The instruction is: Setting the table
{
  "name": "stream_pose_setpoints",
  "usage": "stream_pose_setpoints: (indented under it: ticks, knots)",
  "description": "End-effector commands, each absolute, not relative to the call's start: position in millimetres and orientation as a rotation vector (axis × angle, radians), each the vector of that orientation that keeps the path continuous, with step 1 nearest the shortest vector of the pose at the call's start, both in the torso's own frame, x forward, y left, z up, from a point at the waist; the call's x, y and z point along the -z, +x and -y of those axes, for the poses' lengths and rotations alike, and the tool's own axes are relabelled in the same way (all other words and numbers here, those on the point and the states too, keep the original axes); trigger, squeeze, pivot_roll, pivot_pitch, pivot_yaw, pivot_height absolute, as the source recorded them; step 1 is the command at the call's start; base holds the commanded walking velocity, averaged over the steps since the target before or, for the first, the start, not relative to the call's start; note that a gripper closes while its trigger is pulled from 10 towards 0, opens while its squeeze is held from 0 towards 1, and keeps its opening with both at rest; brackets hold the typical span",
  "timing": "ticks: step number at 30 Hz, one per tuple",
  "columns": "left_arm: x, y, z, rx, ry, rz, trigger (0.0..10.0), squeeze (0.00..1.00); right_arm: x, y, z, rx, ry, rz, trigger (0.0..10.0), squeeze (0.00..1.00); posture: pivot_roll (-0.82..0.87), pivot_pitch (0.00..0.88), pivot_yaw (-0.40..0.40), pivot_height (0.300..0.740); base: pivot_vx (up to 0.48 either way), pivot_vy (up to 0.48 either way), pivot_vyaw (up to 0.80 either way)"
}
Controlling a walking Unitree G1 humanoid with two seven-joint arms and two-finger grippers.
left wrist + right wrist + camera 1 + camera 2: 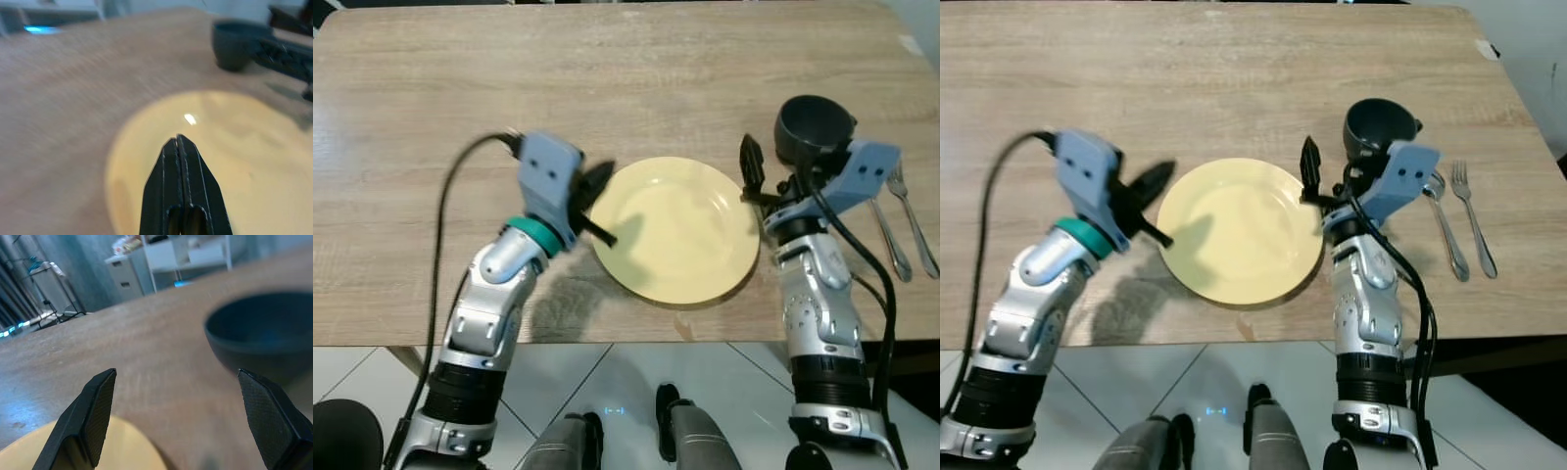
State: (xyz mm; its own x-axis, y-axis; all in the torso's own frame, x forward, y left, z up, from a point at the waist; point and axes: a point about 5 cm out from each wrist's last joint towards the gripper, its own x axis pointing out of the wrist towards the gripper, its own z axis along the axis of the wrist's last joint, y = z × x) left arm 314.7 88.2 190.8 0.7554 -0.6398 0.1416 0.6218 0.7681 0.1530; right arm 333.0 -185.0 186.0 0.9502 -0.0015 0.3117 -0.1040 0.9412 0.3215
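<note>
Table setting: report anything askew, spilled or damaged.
Nothing spilled or broken. The yellow plate lies flat near the table edge, the dark bowl upright beyond it. One quirk: the spoon and fork both lie on the right side.

The desk (636, 78) looks like pale wood with a fine straight grain and a matt finish. The yellow plate (680, 230) is smooth and glossy, with a small bright glint on it in the left wrist view. The dark cup (813, 127) on the far right looks smooth with a dull sheen. The fork (913, 215) and spoon (889, 235) are shiny metal. The arms are brushed silver metal; each tool's fingers (95, 418) are matt black, with finely textured inner pads. The floor (617, 382) is pale glossy tile.
</note>
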Motion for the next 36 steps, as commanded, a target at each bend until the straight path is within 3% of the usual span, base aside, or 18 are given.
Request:
stream_pose_setpoints:
  ticks: [1, 4, 9, 10, 13, 20, 25, 29, 36]
  knots:
    - [-162, 313, -92, 0.696, 0.133, 0.089, 10.0, 0.00, -175, 326, 187, -0.062, 0.426, 0.276, 10.0, 0.00, -0.08, 0.208, 0.093, 0.740, 0.000, 0.000, 0.00]
    - [-156, 313, -94, 0.684, 0.146, 0.069, 10.0, 0.00, -175, 324, 187, -0.075, 0.444, 0.276, 10.0, 0.00, -0.08, 0.208, 0.093, 0.740, 0.000, 0.000, 0.00]
    - [-129, 317, -114, 0.554, 0.252, -0.038, 10.0, 0.00, -180, 310, 185, -0.218, 0.510, 0.278, 10.0, 0.00, -0.08, 0.214, 0.094, 0.740, 0.000, 0.000, 0.00]
    - [-119, 322, -125, 0.453, 0.314, -0.099, 10.0, 0.00, -188, 303, 181, -0.307, 0.543, 0.291, 10.0, 0.00, -0.08, 0.221, 0.089, 0.740, 0.000, 0.000, 0.00]
    - [-114, 325, -132, 0.393, 0.298, -0.131, 10.0, 0.00, -196, 297, 179, -0.384, 0.558, 0.302, 10.0, 0.00, -0.08, 0.221, 0.089, 0.740, 0.000, 0.000, 0.00]
    - [-116, 327, -127, 0.416, 0.274, -0.107, 10.0, 0.00, -202, 290, 165, -0.539, 0.603, 0.271, 10.0, 0.00, -0.09, 0.220, 0.086, 0.740, 0.000, 0.000, 0.00]
    - [-117, 328, -126, 0.411, 0.281, -0.096, 10.0, 0.00, -185, 297, 165, -0.457, 0.523, 0.192, 10.0, 0.00, -0.08, 0.221, 0.083, 0.740, 0.000, 0.000, 0.00]
    - [-116, 328, -126, 0.402, 0.291, -0.094, 10.0, 0.00, -167, 307, 185, -0.241, 0.420, 0.127, 10.0, 0.00, -0.08, 0.223, 0.080, 0.740, 0.000, 0.000, 0.00]
    - [-115, 327, -123, 0.407, 0.289, -0.088, 10.0, 0.00, -164, 299, 177, -0.382, 0.476, 0.066, 10.0, 0.00, -0.08, 0.223, 0.078, 0.740, 0.000, 0.000, 0.00]
